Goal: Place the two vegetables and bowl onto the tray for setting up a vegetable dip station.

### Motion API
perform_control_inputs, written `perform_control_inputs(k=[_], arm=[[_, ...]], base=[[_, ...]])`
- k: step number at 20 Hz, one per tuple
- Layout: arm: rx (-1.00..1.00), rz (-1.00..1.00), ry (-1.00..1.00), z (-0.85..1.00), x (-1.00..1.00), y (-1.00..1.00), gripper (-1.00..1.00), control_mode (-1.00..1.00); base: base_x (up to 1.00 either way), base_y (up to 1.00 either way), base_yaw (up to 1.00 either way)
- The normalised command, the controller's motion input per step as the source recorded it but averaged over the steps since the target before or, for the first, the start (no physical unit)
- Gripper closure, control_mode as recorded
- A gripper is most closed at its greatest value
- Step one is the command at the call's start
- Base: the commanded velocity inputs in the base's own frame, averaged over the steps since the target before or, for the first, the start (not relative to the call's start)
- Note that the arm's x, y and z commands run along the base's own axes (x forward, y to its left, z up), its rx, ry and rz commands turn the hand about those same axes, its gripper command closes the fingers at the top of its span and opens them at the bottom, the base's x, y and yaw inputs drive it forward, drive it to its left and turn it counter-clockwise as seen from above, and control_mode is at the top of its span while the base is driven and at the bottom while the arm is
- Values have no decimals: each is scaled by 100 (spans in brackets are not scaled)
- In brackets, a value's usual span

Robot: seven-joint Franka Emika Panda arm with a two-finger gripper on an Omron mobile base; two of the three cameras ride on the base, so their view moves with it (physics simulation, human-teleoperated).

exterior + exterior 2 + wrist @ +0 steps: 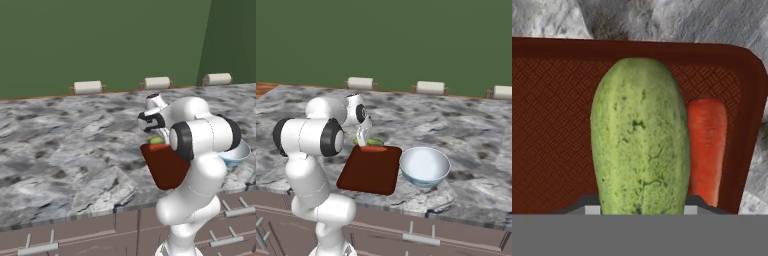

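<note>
Grasping the elongated green cucumber, the hand holds it over the dark reddish-brown rectangular tray beside the red carrot-like piece, apparently for placing.

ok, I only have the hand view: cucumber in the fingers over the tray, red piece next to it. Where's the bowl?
Observer: The bowl is not on the tray. It stands on the counter close beside the tray's right edge, as the right base view shows it, upright and with nothing in it.
Operator: And where on the tray am I?
Observer: The gripper with the cucumber is at the tray's far edge, the side away from the base. The near part of the tray is bare.
Operator: Tray near the counter's lip?
Observer: Yes, its near edge lies close to the counter's front edge, above the drawers.
</note>
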Motion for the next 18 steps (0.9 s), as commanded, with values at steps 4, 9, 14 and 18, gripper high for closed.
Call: perform_control_inputs(k=[4, 9, 14, 18], arm=[[0, 0, -12, -39, 4, -1, 100, -100], [1, 0, -16, -29, 0, -7, 100, -100], [2, 0, -17, -19, 0, -10, 100, -100], [0, 0, -12, -9, 1, -3, 100, -100]], base=[[0, 0, 0], [0, 0, 0], [0, 0, 0], [0, 0, 0]])
